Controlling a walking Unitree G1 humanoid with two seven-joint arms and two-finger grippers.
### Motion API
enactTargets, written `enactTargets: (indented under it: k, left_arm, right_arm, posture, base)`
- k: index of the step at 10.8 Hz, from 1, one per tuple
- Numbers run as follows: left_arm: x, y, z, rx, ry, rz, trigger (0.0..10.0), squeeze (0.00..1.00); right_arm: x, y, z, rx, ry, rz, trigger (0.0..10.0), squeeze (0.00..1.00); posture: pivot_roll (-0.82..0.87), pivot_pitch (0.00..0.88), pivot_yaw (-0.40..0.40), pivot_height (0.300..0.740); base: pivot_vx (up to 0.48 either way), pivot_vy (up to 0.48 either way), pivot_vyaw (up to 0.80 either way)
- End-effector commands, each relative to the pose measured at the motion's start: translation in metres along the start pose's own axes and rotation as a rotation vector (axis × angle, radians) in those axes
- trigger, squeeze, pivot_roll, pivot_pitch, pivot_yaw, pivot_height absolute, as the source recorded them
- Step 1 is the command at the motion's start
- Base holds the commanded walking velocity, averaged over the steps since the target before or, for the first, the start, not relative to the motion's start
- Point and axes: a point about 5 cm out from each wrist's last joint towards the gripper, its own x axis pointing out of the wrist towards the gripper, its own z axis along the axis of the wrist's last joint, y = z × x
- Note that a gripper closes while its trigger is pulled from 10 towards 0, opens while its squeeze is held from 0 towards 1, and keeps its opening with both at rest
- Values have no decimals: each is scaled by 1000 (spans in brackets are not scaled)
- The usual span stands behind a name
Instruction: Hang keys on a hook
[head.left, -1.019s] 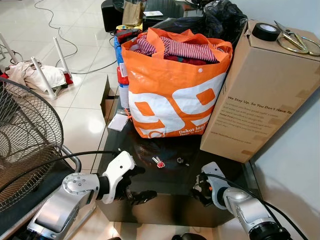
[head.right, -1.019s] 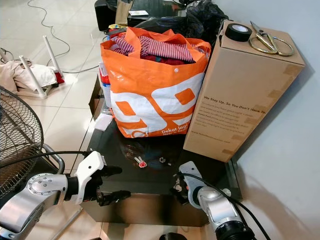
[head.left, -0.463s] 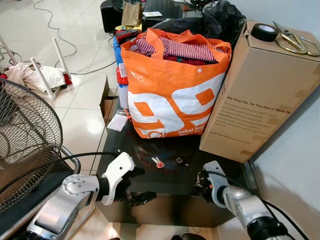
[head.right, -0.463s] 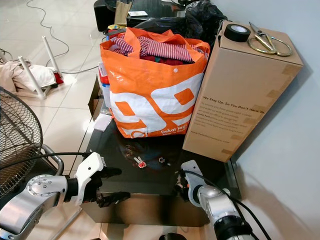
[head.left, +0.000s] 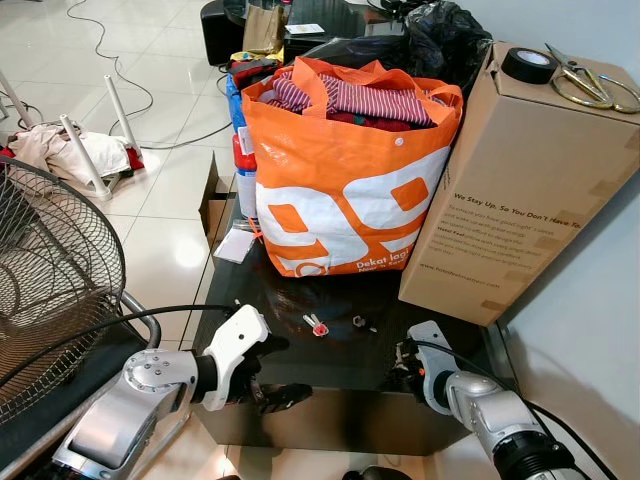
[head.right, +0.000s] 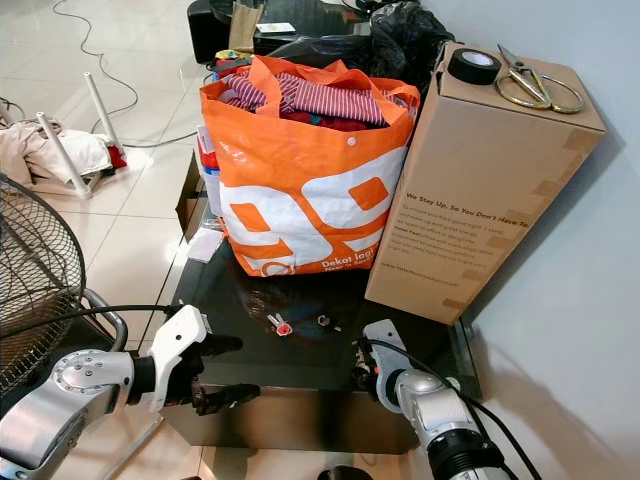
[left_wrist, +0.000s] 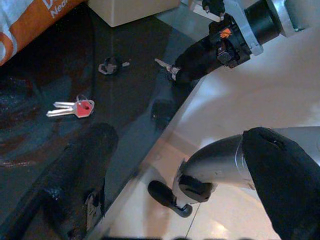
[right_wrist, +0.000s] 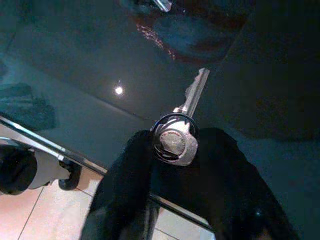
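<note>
Little has changed over the past second: the right gripper (right_wrist: 172, 150) stays at the near right edge of the black glass table (head.left: 340, 355), and the left gripper (head.left: 272, 372) keeps its place at the near left edge, while the camera has drifted slightly. Seen from the right wrist, the two black fingers (right_wrist: 125, 190) are closed on the round head of a silver key (right_wrist: 177, 137), which carries a dark ring; its blade sticks out past the fingertips, low over the dark glass. The left gripper's fingers stand apart, one over the tabletop and one off its front edge, gripping nothing. Between the two grippers, further back on the glass, lies a red-headed key (left_wrist: 75, 108), and just beside it a small dark ring-shaped item (left_wrist: 109, 65); both are well apart from either gripper. Behind them stand an orange shopping bag (head.left: 350, 190) stuffed with clothes and a tall cardboard box (head.left: 520, 180) bearing a roll of black tape (head.left: 529, 64) and scissors (head.left: 590, 85). A wire fan guard (head.left: 50, 270) stands at the robot's left.
</note>
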Motion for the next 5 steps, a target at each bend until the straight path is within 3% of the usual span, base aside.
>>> enactTargets:
  k: [1,5]
  left_arm:
    - [-2,0,1,21,3,14,10000,1000]
    - [-3,1,2,22,0,30,10000,1000]
  right_arm:
    - [1,-1,-12,4,53,-17,0,0]
    - [2,-8,-7,-20,6,-68,0,0]
  posture:
    - [-107,42,-49,740]
    - [-106,47,-53,740]
  base:
    - [0,0,0]
    - [0,0,0]
